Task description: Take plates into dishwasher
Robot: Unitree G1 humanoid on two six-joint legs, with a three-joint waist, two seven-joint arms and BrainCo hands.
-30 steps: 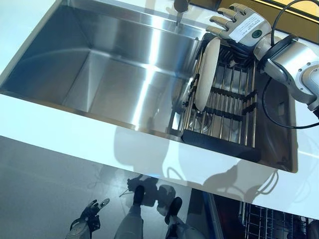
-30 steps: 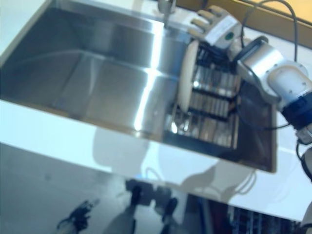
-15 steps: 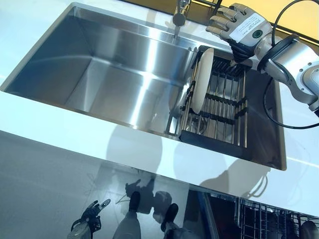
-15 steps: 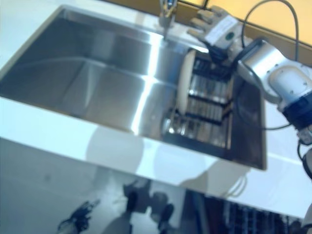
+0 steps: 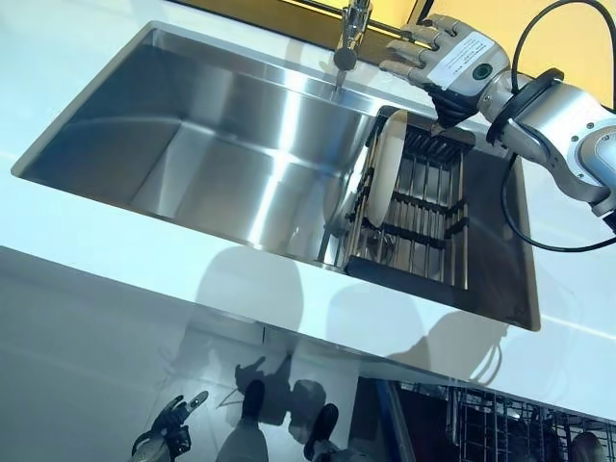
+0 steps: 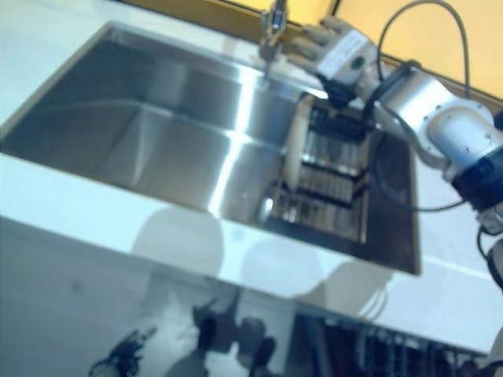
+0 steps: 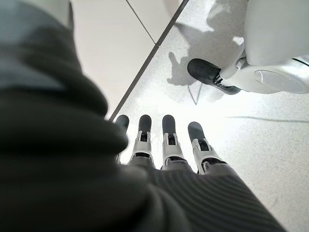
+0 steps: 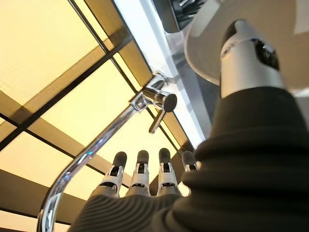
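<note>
A round cream plate (image 5: 383,171) stands on edge in a dark wire dish rack (image 5: 421,217) inside a stainless steel sink (image 5: 202,144). The right hand (image 5: 438,60) hovers above it, fingers spread and empty, beside a chrome tap (image 5: 348,31). The left hand (image 7: 164,150) hangs over the floor, fingers straight.

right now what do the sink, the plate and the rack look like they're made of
Sink: brushed stainless steel, judging by the streaked reflections on its walls.
Plate: looks like glazed ceramic, cream and smooth, though plastic can't be ruled out; it stands on edge in the rack.
Rack: shiny metal rods in a dark frame, which may be coated metal or plastic.
</note>
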